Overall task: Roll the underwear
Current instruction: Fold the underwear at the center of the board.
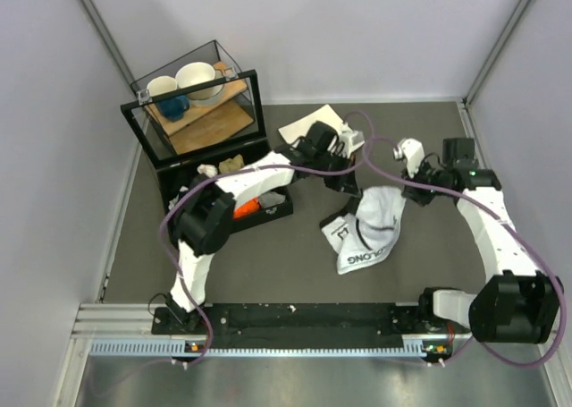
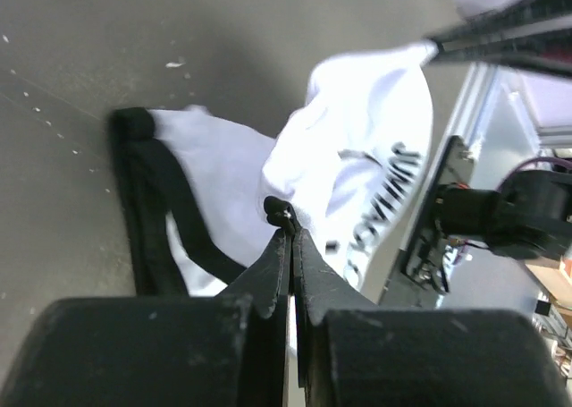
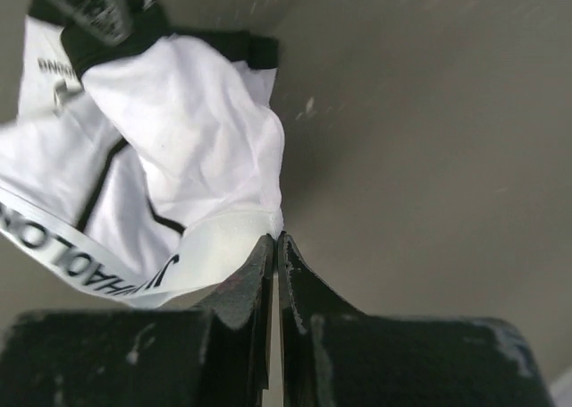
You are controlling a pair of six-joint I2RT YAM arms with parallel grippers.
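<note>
White soft fabric underwear, thin and floppy with black trim and a lettered waistband, is pinched by both pincers near the middle of the dark grey counter.

From its base at the near left edge, the left arm folds up at the elbow and sends its white forearm diagonally away and to the right. The wrist then bends, so the left pincer points down and back toward the near side. In the left wrist view the left pincer has its jaws pressed together on a small fold of the garment's black trim. The white cloth spreads just beyond the tips.

From the near right edge, the right arm runs away along the right side. Its wrist turns inward, so the right pincer faces left toward the cloth. In the right wrist view the right pincer is fully closed on the edge of the white waistband, with the rest of the underwear bunched to the left of its tips.

Between the two pincers the upper part of the garment is lifted. Below them, on the near side, the lettered waistband hangs in the air.

A black-framed clear box stands well beyond the left pincer, to its left.
</note>
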